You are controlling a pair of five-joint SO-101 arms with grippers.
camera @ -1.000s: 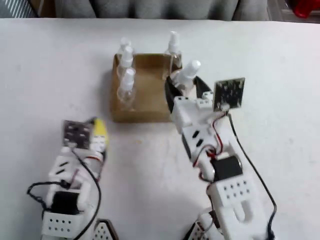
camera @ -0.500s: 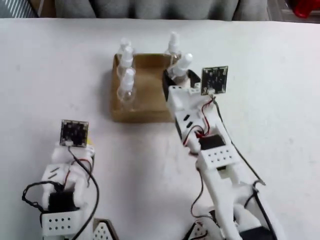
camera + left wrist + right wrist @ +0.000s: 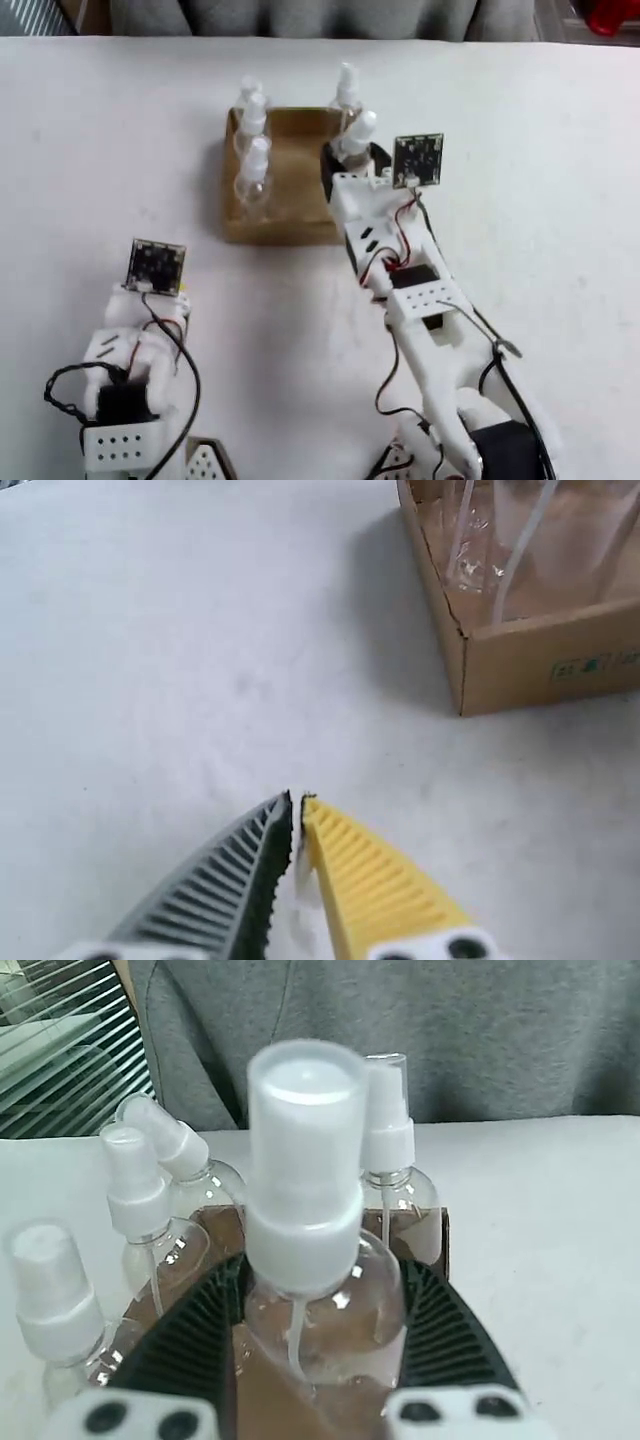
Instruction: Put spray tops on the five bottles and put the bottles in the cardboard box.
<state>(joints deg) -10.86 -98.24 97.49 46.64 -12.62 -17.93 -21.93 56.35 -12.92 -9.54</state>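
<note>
The only print I can find from here is a small green mark point(image 3: 588, 666) on the outer side wall of the cardboard box point(image 3: 510, 670), as my left wrist camera shows it. It is too small and faint for me to read any letter or number in it.

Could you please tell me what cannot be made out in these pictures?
Right wrist view: the held bottle's base, and whether it touches the cardboard box's floor, hidden by the right gripper.
High view: the cardboard box's right wall, covered by the right arm.
Left wrist view: the cardboard box cut off by the edge; its print too small.
</note>
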